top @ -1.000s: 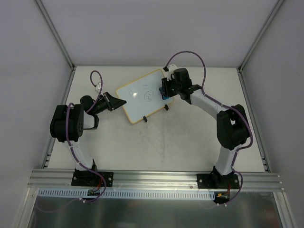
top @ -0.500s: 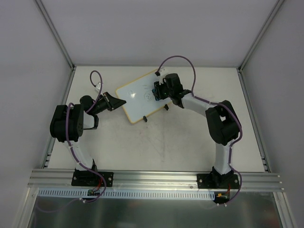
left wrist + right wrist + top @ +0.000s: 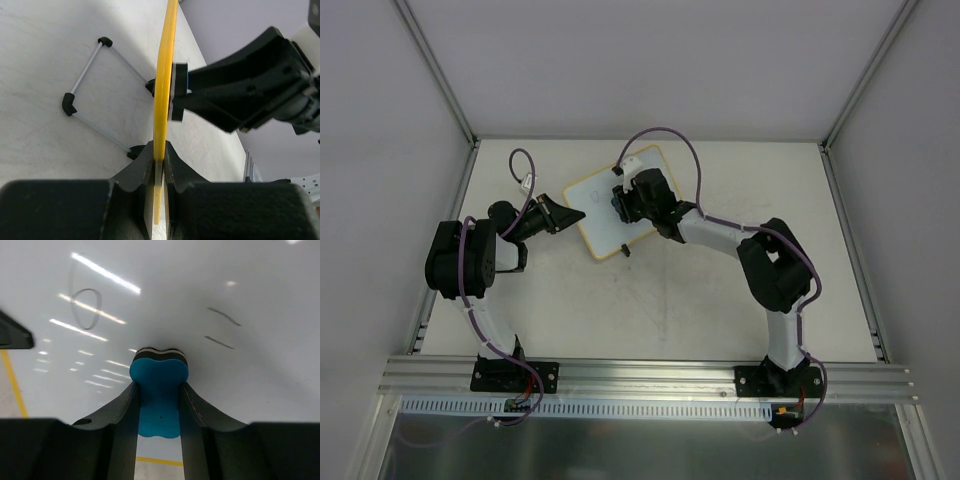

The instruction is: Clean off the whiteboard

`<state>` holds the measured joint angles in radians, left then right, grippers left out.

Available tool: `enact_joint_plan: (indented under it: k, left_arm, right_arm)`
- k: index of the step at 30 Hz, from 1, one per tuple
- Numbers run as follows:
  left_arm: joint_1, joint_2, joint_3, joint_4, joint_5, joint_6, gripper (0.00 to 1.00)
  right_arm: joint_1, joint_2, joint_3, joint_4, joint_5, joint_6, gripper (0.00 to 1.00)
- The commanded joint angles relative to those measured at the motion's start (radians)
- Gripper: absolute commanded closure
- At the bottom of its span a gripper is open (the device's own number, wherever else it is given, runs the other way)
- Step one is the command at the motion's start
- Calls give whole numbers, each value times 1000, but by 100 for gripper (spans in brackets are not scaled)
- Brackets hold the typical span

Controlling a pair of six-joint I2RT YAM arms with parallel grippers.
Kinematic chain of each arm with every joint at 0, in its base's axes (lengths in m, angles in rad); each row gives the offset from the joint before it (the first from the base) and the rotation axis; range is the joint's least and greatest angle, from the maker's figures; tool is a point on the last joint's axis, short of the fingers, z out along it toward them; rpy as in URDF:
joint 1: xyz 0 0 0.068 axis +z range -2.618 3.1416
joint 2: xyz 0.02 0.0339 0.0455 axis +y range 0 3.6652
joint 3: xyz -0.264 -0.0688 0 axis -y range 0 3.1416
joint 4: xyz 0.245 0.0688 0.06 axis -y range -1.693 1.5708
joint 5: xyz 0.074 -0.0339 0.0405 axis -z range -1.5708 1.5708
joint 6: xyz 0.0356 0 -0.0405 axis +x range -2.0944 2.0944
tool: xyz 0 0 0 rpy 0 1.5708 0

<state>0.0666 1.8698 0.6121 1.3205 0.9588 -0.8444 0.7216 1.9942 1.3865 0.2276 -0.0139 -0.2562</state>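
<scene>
The whiteboard (image 3: 592,205) stands tilted at the back of the table, its yellow-tan edge (image 3: 165,75) seen end-on in the left wrist view. My left gripper (image 3: 575,214) (image 3: 159,150) is shut on the board's left edge. My right gripper (image 3: 620,203) (image 3: 158,387) is shut on a blue eraser block (image 3: 159,372) (image 3: 186,85), whose dark felt face presses on the white surface (image 3: 200,280). A pen loop (image 3: 85,307) lies up left of the eraser. Two short strokes (image 3: 224,316) lie up right of it.
A wire stand with black clip feet (image 3: 100,85) (image 3: 625,250) props the board from behind. An aluminium rail (image 3: 640,375) carries both arm bases at the near edge. Grey walls and frame posts (image 3: 435,70) close in the table at the back and sides.
My right gripper has slid the eraser leftward across the board, from its right edge to the left-centre. The left gripper and the board have stayed put.
</scene>
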Motion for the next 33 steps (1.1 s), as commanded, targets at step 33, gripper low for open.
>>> enact_joint_plan:
  k: [33]
  left_arm:
    - [-10, -43, -12, 361, 35, 21, 100]
  right_arm:
    - [-225, 87, 200, -211, -43, -20, 100]
